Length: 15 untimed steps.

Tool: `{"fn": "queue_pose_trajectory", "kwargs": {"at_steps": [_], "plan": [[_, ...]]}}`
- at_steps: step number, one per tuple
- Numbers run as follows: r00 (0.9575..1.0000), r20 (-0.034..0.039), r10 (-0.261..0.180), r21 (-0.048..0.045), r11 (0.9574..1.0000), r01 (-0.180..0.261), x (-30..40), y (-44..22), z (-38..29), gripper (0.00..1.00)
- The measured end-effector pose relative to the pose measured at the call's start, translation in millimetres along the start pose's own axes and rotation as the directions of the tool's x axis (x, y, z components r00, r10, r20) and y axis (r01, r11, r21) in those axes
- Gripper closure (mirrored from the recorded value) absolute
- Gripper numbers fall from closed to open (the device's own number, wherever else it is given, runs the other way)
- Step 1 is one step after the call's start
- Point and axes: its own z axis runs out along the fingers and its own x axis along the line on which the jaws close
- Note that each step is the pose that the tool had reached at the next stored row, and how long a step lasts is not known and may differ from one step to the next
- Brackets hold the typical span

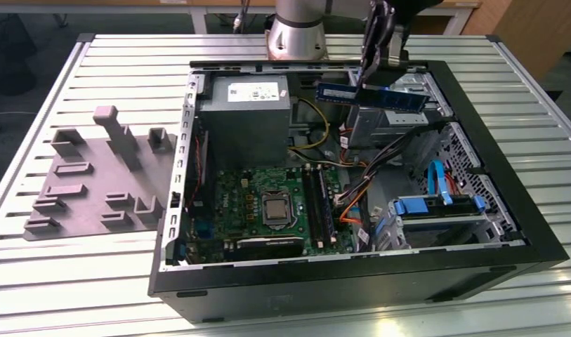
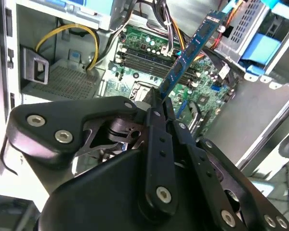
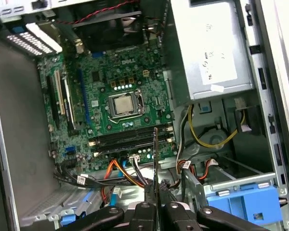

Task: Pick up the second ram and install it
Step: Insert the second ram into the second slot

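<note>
Black end effector (image 2: 156,120) links fill the foreground, closed on the ram stick (image 2: 192,50), which hangs above the open computer case (image 1: 510,210), well clear of the memory slots (image 3: 130,137). Risk: the thin edge grip may let the stick tilt, and nearby cables (image 3: 125,173) may snag it. Case rests on a slatted metal tabletop (image 1: 116,49) beside a grey fixture plate (image 1: 88,182).

The ram stick's (image 2: 190,50) lower end disappears inside the hand (image 2: 156,103) in the second wrist view. The first wrist view shows the stick edge-on, its chips hidden.
</note>
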Motion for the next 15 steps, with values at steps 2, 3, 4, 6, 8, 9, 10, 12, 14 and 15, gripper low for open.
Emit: {"fn": "queue_pose_trajectory", "kwargs": {"at_steps": [2, 3, 4, 6, 8, 9, 10, 12, 14, 15], "plan": [[0.9994, 0.0012, 0.036, -0.0003, 0.9994, -0.036, 0.0, 0.0, 0.1, 0.86], [0.9987, 0.0018, 0.051, -0.0004, 0.9987, -0.051, 0.0, 0.0, 0.1, 0.86], [0.9981, 0.002, 0.061, -0.0005, 0.9981, -0.061, 0.0, 0.2, 0.1, 0.86], [0.998, 0.0022, 0.063, -0.0005, 0.998, -0.063, 0.2, 0.7, 0.2, 0.86], [0.998, 0.0022, 0.063, -0.0005, 0.998, -0.063, 0.2, 0.9, 0.2, 0.86], [0.998, 0.0022, 0.063, -0.0006, 0.998, -0.063, 0.2, 0.9, 0.2, 0.86], [0.998, 0.0022, 0.063, -0.0005, 0.998, -0.063, 0.2, 1.0, 0.2, 0.86], [0.998, 0.0022, 0.063, -0.0005, 0.998, -0.063, 0.3, 1.0, 0.2, 0.86], [0.998, 0.0022, 0.063, -0.0005, 0.998, -0.063, 0.3, 1.1, 0.2, 0.86], [0.998, 0.0022, 0.063, -0.0005, 0.998, -0.063, 0.3, 1.1, 0.2, 0.86]]}}
